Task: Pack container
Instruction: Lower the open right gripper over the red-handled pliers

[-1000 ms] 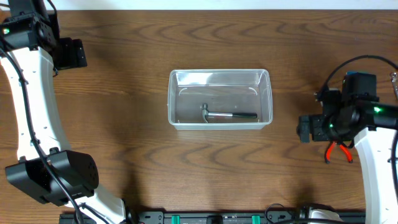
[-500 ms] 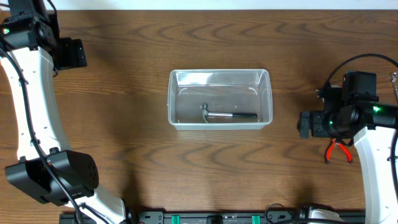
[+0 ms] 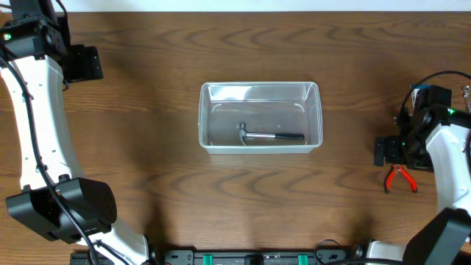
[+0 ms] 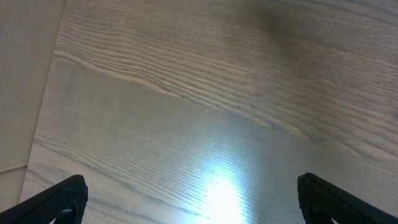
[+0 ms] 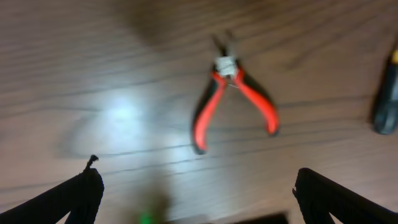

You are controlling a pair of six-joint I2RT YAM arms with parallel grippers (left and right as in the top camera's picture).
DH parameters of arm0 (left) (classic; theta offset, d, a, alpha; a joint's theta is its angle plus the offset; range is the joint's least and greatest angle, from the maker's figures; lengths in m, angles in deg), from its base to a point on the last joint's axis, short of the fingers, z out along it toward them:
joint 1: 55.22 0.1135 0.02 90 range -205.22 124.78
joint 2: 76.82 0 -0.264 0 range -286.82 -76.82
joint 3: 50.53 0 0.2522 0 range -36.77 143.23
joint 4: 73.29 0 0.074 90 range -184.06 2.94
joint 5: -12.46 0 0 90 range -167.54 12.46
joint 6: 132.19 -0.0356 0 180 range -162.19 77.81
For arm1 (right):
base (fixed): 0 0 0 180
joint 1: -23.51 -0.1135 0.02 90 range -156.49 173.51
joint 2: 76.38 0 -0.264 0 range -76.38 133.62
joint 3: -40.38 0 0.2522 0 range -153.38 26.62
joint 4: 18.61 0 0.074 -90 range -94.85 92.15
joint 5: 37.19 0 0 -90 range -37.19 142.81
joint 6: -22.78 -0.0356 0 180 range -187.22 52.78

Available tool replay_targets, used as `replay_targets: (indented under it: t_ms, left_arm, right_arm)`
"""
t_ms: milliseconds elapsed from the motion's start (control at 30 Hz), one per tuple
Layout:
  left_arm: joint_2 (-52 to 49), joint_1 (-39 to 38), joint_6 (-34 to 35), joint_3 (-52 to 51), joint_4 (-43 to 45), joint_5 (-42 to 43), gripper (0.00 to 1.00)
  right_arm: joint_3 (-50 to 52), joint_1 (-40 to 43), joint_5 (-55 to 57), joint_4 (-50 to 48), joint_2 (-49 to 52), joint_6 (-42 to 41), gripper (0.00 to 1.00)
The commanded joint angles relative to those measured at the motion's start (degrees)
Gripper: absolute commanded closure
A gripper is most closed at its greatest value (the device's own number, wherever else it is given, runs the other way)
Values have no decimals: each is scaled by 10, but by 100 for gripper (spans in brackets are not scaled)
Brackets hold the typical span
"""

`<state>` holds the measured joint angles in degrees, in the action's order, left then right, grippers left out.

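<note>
Wood table (image 3: 147,184) — container (image 3: 257,87), red pliers (image 5: 226,67)

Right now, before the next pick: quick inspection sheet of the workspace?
Surface: dark wood-grain table; glare patches in both wrist views.
Job's things: clear container mid-table, upright, a hammer lying inside; red-handled pliers on the table by the right tool, handles spread, not yet packed.
Clutter: a dark-handled item at the edge of the right wrist view, too blurred to name.
Grippers: left tool open, empty, over bare table; right tool open, empty, above the pliers.
Cables: black cable loops over the right arm, away from the container.
Surroundings: black rail along the near edge; white surface beyond the far edge.
</note>
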<state>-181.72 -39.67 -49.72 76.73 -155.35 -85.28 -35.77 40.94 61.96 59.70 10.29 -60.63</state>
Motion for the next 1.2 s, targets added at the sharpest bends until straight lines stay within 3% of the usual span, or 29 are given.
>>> replay_targets:
  t_ms: [0, 900, 1167]
  left_arm:
    - [2, 2, -3, 3, 0, -5, 2]
    - [2, 2, -3, 3, 0, -5, 2]
    - [2, 2, -3, 3, 0, -5, 2]
  right_arm:
    - [3, 2, 43, -6, 15, 25, 1]
    - [3, 25, -69, -62, 84, 48, 1]
    - [3, 38, -70, -61, 85, -28, 1]
